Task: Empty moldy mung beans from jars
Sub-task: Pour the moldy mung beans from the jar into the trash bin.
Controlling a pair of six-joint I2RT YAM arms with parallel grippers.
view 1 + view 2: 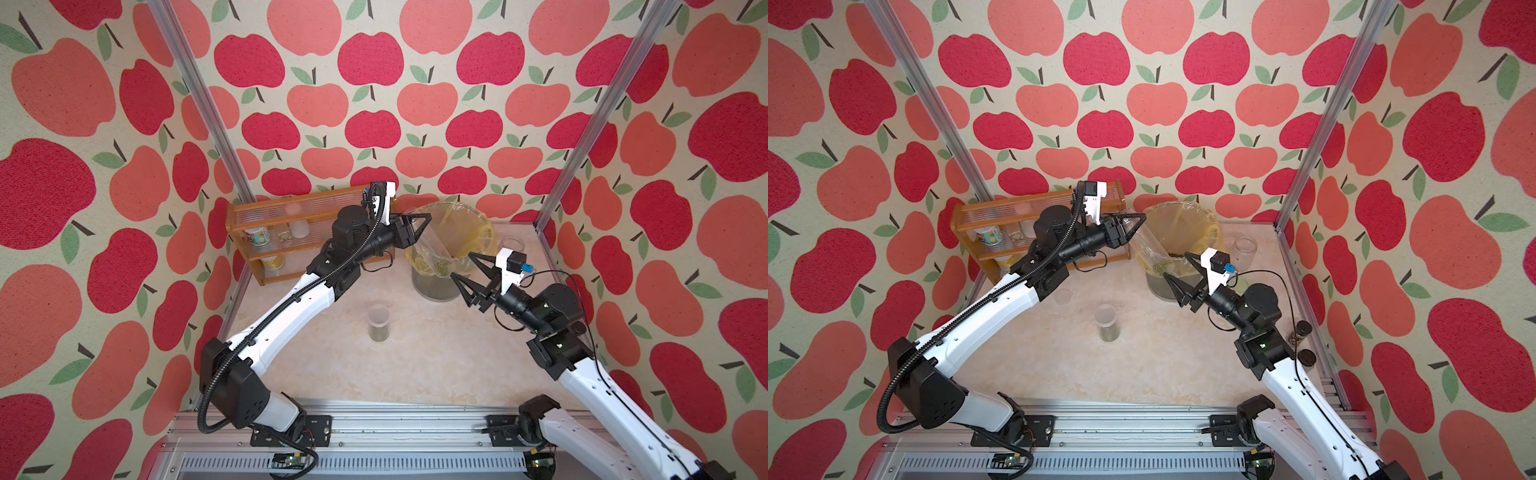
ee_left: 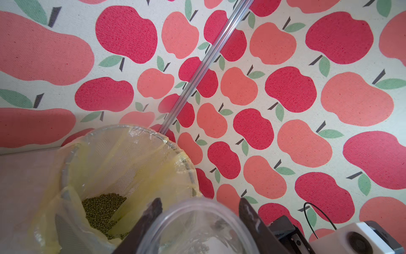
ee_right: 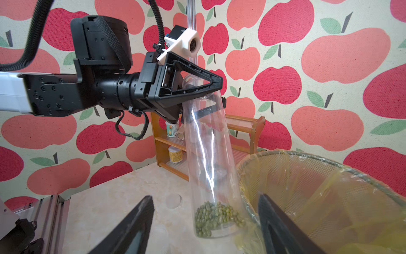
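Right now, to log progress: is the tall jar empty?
No: a clump of beans lies in the lower end of the tall jar.

Apple-print walls (image 1: 374, 62) surround me; a wooden rack (image 1: 291, 198) stands at the back of my pale marbled tabletop (image 1: 415, 365).

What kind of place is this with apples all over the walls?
Probably a robot test booth dressed as a kitchen corner: apple-print walls on metal posts, a wooden shelf with cans, and a lined bin.
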